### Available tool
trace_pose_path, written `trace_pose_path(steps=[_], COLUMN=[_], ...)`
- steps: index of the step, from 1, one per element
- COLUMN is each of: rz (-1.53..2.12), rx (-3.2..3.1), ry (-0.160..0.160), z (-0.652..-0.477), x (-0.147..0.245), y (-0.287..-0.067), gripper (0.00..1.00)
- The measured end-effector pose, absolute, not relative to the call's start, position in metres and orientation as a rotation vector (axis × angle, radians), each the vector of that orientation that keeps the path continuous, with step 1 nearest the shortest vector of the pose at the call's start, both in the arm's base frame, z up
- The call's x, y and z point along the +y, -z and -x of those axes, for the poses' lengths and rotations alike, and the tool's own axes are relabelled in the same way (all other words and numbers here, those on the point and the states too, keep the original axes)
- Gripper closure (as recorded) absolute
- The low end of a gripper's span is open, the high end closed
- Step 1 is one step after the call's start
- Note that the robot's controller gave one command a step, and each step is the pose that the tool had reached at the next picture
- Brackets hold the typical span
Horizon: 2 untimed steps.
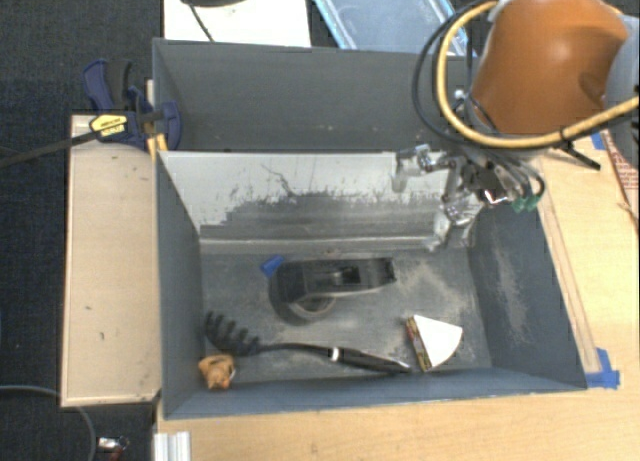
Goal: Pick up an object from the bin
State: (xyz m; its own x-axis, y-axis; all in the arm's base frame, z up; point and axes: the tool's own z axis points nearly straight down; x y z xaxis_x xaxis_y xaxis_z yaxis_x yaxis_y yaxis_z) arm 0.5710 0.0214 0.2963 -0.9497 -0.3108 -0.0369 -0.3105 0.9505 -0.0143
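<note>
Camera view from above: the gripper [458, 211] hangs at the back right of the grey bin [300, 89], close to the wall. I cannot tell if it is wide or narrow. Nearest on the floor is a white wedge [440, 337]. Farther left lie a dark tape holder [325, 285], a black spatula [232, 335] and a small tan lump [216, 369].

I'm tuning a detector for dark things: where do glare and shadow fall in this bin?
Camera view: a pale sheen lies across the bin's back wall; the black tape dispenser blends with its own shadow; the white wedge looks brightest; the right wall is darker.
</note>
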Motion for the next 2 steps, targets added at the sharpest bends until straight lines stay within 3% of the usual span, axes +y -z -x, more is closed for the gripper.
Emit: trace_pose_path(steps=[1,2], rz=[0.897,0.874], rx=[2.982,2.985], ry=[0.018,0.016], z=[-0.553,-0.555], x=[0.006,0.071], y=[-0.272,-0.211], gripper=[0.00,0.00])
